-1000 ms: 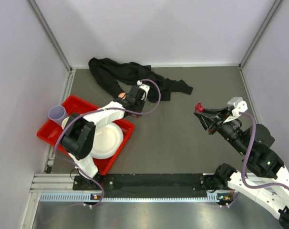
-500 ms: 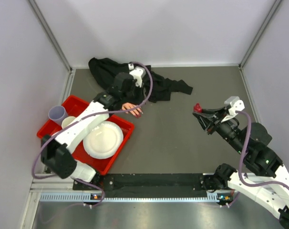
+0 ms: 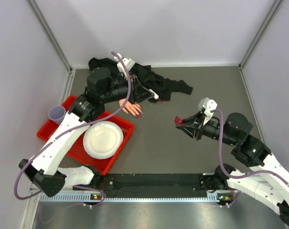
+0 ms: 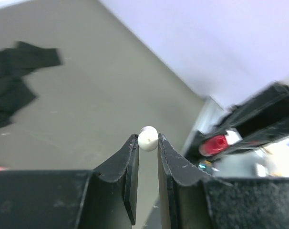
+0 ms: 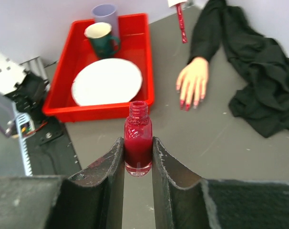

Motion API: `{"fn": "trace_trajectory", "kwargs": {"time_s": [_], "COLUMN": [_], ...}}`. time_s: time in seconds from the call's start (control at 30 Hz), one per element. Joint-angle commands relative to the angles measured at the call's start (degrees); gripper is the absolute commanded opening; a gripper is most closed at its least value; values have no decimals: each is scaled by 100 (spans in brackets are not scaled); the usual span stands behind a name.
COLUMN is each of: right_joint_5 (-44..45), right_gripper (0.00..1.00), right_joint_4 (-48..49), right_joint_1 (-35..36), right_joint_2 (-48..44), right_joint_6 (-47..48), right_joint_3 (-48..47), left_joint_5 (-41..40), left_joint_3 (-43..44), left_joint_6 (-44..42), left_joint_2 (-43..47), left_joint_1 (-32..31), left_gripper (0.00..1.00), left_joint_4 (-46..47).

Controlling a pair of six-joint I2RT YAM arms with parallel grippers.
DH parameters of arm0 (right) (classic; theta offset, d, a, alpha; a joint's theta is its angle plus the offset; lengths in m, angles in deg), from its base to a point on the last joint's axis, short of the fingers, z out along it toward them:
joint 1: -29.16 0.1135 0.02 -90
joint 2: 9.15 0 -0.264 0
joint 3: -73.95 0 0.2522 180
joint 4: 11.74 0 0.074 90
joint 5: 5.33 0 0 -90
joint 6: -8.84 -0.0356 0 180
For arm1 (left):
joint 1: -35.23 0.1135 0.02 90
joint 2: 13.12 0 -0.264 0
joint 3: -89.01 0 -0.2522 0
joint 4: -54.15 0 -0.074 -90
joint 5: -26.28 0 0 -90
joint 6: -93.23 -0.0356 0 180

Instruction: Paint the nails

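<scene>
Your right pincer [image 5: 137,142] is closed narrow on the polish bottle [image 5: 138,125], low in the middle of the right wrist view. The bottle stands upright between the pads, its neck uncapped and red polish inside. In the top view the same pair sits right of centre above the desk [image 3: 154,152], with the bottle only a small red spot at the fingertips.

Your left pincer [image 4: 148,143] is nearly shut on a small white cap [image 4: 148,137], pinched at the very tips. Whatever hangs under the cap is hidden behind the fingers in the left wrist view. At the right of that view, a black shape with a red blob is too blurred to read. The right wrist view shows a thin red brush stem [image 5: 181,24] at its top edge, with the upper end cut off by the frame.

Beyond the bottle, the mannequin hand [image 5: 193,80] lies palm down on the desk, upper right of centre, near the right side of the red tray [image 5: 148,67] and apart from both pincers. The nails [image 5: 188,102] are dark red dots at its fingertips, pointing toward the lower edge. Its wrist disappears into the black sleeve [image 5: 249,57].

In the tray are a white plate [image 5: 106,81], a green mug [image 5: 102,39] and a lilac cup [image 5: 105,14]. The top view hides the mug behind your left arm.
</scene>
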Motion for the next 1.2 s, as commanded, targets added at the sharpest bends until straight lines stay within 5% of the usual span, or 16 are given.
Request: {"fn": "trace_trajectory", "kwargs": {"time_s": [0.0, 0.57, 1.17], "right_joint_5": [-774, -721, -307], "right_gripper": [0, 0, 0], "right_joint_4": [199, 111, 85], "right_joint_1": [-33, -33, -24], "right_joint_2": [57, 277, 180], "right_joint_6": [53, -18, -9], "right_joint_3": [-208, -278, -269], "left_joint_5": [1124, 528, 466], "left_joint_3": [-92, 31, 190], "left_joint_6": [775, 477, 205], "left_joint_2": [153, 21, 65], "left_joint_1": [-25, -816, -896], "left_gripper": [0, 0, 0], "left_joint_4": [823, 596, 42]}}
